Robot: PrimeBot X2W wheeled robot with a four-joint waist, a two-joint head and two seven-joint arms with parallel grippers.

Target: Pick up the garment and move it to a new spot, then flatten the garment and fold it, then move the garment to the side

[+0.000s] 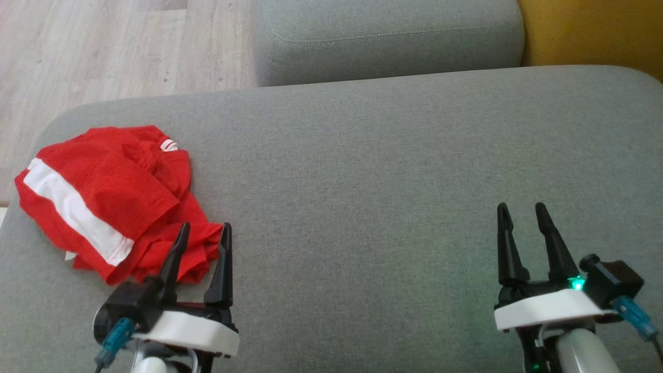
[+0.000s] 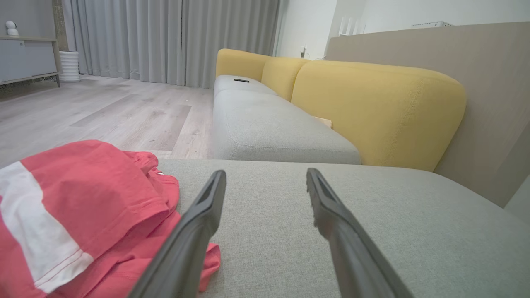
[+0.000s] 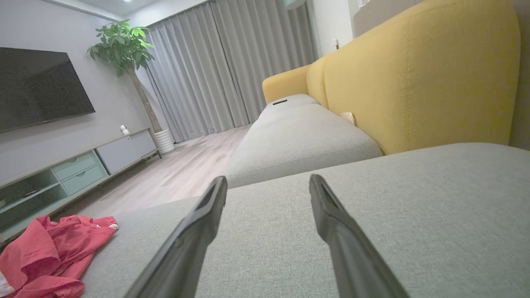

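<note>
Nearest the head camera, the left end effector (image 1: pixel 206 226) hangs released and empty. Its two long dark fingers are spread, with their tips over the near hem of the crumpled red mesh garment with a broad white stripe (image 1: pixel 103 181). Whether they touch the cloth I cannot tell. The right end effector (image 1: pixel 521 207) is likewise released and empty, well apart from the garment over bare upholstery.

The garment lies heaped at the left end of the wide grey fabric sofa cushion (image 1: pixel 362 171), near its rounded edge. The pale wood-plank floor (image 1: pixel 103 46) lies beyond.

Several things could go wrong from here. The heap is layered, so a pinch at the hem may catch only one fold, and the rest would then trail and bunch tighter as it is carried. A sideways nudge instead of a clean grasp could push the heap over the edge onto the floor. Fingers driven too deep might nip the soft upholstery along with the cloth.

Farther off are a second grey seat cushion (image 1: pixel 388 41) and a mustard-yellow backrest (image 1: pixel 590 31).

As for containers, the right wrist view shows a white ribbed plant pot (image 3: pixel 165 140) holding a leafy green tree (image 3: pixel 120 45). It also shows a low media cabinet (image 3: pixel 74 169) whose drawers are shut. The contents of its open shelf are too dim to make out.
</note>
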